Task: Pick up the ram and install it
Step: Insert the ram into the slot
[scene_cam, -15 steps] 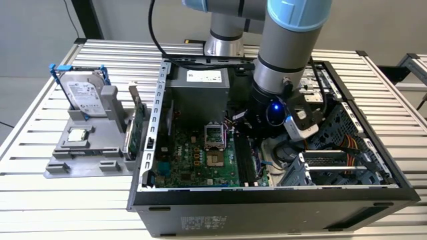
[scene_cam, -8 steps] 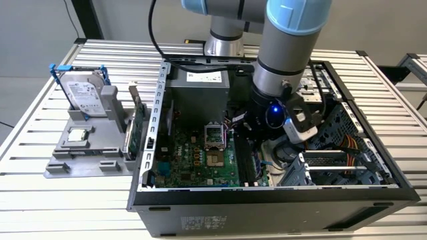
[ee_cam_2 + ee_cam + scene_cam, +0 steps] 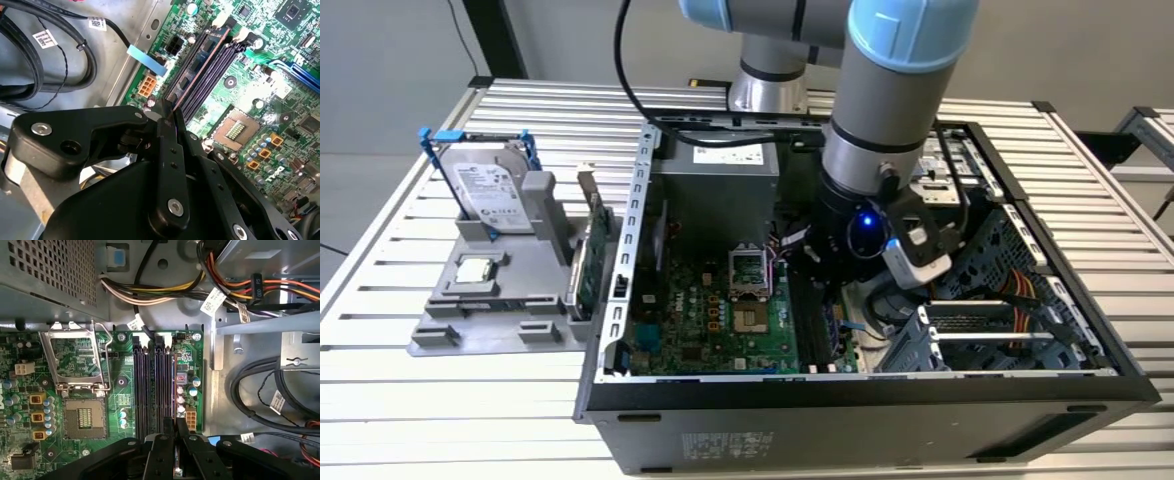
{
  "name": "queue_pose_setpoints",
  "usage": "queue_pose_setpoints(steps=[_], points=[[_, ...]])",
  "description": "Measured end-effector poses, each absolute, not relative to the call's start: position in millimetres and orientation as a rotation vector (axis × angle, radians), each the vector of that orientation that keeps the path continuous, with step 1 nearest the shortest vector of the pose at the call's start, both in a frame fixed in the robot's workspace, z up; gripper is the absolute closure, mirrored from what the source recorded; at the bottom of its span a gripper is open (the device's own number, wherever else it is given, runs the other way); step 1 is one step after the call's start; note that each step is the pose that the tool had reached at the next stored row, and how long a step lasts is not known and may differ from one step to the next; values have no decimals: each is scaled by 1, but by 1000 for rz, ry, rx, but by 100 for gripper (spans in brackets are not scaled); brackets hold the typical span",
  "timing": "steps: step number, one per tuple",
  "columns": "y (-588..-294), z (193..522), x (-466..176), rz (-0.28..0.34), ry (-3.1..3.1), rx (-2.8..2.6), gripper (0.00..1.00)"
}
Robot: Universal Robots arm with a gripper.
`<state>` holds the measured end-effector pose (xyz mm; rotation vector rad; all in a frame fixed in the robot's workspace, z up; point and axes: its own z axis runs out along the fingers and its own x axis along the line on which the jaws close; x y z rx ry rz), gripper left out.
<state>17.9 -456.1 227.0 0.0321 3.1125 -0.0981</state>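
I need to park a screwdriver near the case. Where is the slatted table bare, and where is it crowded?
The table is bare in front of the grey holder, and along the near edge beside the case. Inside the case it is crowded: the gripper sits over the motherboard.

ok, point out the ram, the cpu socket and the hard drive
ram [image 3: 200, 70]: second wrist view, mid top edge.
cpu socket [image 3: 85, 417]: first wrist view, contact grid.
hard drive [image 3: 491, 190]: exterior view, label face.

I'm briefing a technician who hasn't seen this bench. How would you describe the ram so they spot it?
Inside the open computer case, find the green motherboard, where long black slots lie side by side by the processor socket. The ram is the thin bluish stick standing on edge in that row; the slots beside it are bare.
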Motion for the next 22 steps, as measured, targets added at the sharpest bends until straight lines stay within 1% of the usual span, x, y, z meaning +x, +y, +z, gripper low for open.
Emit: queue_pose_setpoints(steps=[22], points=[[-456, 220, 14, -102, 3112, 32, 100]])
